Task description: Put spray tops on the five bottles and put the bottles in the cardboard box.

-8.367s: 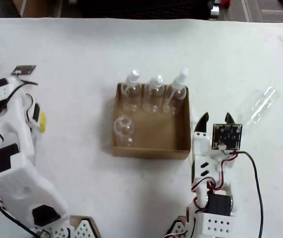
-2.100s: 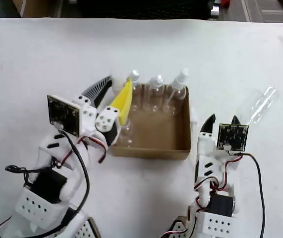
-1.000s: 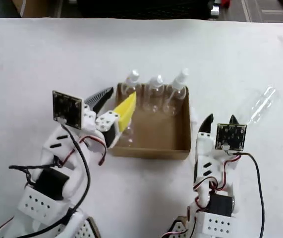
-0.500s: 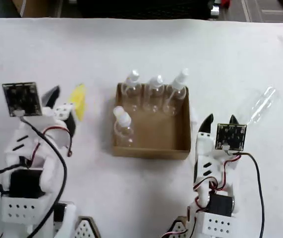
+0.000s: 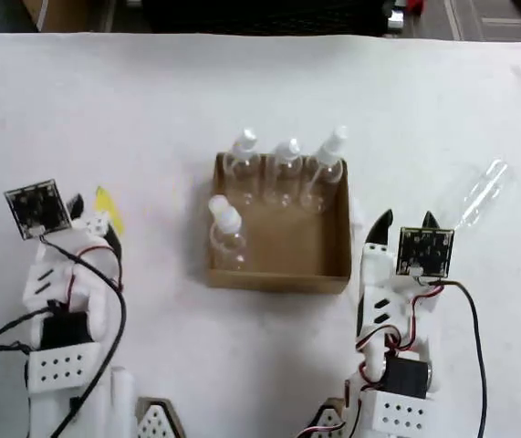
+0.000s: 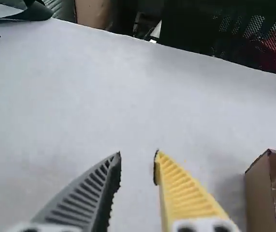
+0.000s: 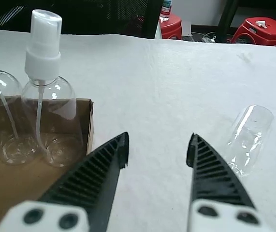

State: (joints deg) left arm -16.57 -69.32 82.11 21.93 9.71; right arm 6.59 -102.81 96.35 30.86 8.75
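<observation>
clock: laid flat on the table [image 5: 151, 100] as the high view sees it, centred on the cardboard box [image 5: 278, 275], with 12 pointing away from the arms.
left gripper [image 5: 90, 199]: at 9 o'clock, well apart from the box, over the white table. Its grey and yellow fingers stand a little apart, leaving a narrow gap. In the left wrist view the table surface shows between them.
right gripper [image 5: 404, 222]: at 3 o'clock, just beside the box's right wall. Its two black fingers are spread wide, tips toward 12, with the table showing between them.
cardboard box: mid-table, between the two arms, open at the top.
front bottle [image 5: 228, 246]: upright inside the box at 8 o'clock, against the left wall, with a white spray top [image 5: 223, 209] on its neck.
back-left bottle [image 5: 242, 172]: upright in the box at 11 o'clock, against the far wall, with a white top on.
back-middle bottle [image 5: 286, 173]: at 12 o'clock against the far wall, just beside its two neighbours, with a white top on.
back-right bottle [image 5: 324, 178]: in the 1 o'clock corner. The right wrist view shows it upright and clear, with a thin tube running down from its white spray head.
loose bottle [image 5: 479, 194]: clear, lying on its side on the table outside the box. It is at 2 o'clock from the right gripper, near it but not touching. I cannot tell whether it carries a top.
</observation>
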